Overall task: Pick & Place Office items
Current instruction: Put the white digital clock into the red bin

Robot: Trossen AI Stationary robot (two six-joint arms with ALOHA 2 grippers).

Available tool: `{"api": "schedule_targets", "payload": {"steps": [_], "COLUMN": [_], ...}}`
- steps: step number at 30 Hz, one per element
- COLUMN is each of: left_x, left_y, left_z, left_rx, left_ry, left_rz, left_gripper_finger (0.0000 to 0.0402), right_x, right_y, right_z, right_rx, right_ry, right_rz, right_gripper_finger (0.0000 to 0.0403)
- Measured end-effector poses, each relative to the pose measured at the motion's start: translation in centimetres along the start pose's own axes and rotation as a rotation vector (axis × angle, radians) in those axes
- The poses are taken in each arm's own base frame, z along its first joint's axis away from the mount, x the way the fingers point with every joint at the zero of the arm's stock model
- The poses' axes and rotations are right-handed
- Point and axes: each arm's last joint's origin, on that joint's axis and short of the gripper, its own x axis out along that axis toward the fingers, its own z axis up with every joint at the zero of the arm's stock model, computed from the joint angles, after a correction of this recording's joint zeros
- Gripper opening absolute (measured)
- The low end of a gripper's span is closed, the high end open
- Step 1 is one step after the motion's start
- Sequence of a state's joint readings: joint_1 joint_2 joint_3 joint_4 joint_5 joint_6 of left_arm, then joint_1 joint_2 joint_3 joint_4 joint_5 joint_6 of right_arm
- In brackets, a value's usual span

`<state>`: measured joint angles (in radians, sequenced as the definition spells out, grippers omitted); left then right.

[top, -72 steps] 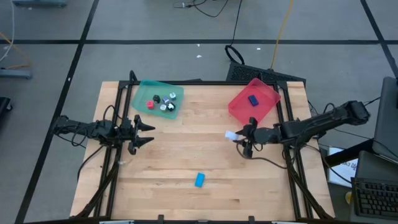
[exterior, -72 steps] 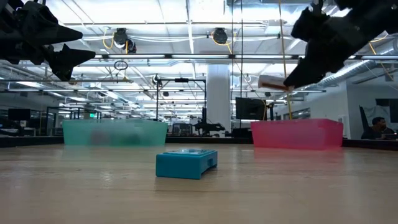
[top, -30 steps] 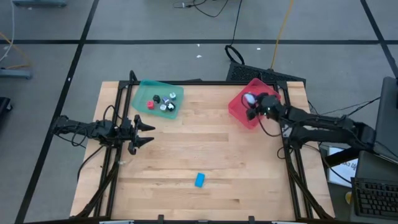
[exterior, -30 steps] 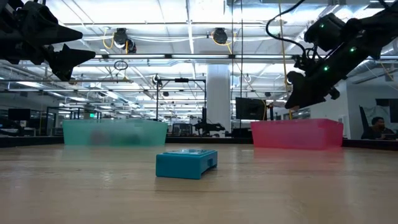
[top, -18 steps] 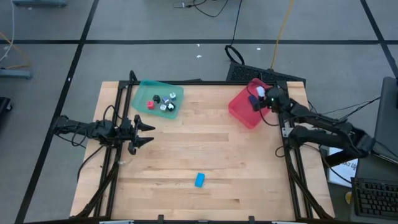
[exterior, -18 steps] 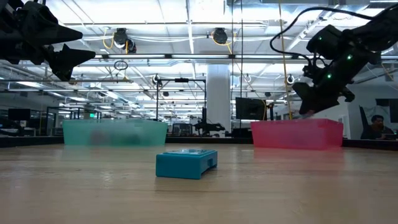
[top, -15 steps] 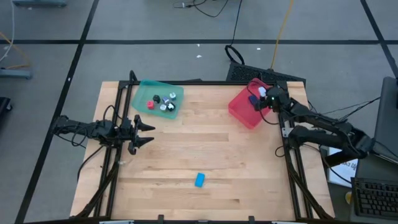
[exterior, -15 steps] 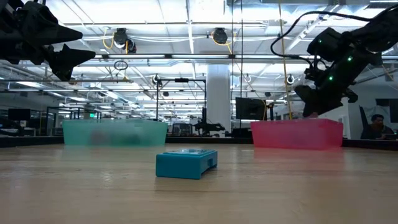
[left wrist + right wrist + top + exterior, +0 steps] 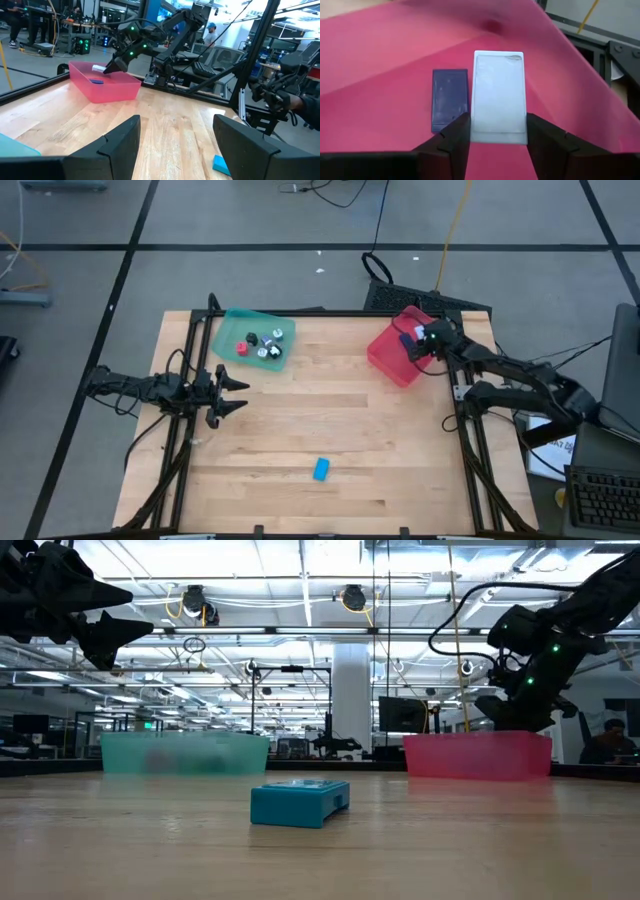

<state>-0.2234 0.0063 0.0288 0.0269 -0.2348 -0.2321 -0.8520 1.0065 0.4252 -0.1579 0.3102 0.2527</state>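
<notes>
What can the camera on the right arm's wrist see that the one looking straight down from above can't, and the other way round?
Only the right wrist view shows the white block up close, held between the right gripper's fingers, beside a dark blue block.

Only the high view shows the whole table: the teal tray with its small pieces, a bright blue block alone near the front edge, and the left gripper waiting at the left side.

Both show the red tray under the right gripper.

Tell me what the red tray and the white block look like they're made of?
The red tray looks like see-through plastic, its walls glowing pink with light. The white block, between the right gripper's fingers, seems smooth matte plastic or rubber; I can't tell which.
</notes>
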Motion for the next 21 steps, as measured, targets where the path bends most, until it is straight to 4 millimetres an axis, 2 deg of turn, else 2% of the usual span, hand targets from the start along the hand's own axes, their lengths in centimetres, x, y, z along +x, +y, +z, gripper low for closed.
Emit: {"api": "schedule_targets", "payload": {"steps": [16,21], "left_x": [0.0,0.0], "left_y": [0.0,0.0], "left_z": [0.0,0.0], "left_rx": [0.0,0.0], "left_ry": [0.0,0.0], "left_rz": [0.0,0.0], "left_gripper_finger": [0.0253,0.0253], "right_x": [0.68,0.68], "right_y": [0.16,0.15], "right_z": [-0.19,-0.19], "right_rx": [-0.016,-0.014], "right_ry": [0.024,0.023], "right_rz": [-0.012,-0.015], "right_gripper_finger": [0.0157,0.018]}}
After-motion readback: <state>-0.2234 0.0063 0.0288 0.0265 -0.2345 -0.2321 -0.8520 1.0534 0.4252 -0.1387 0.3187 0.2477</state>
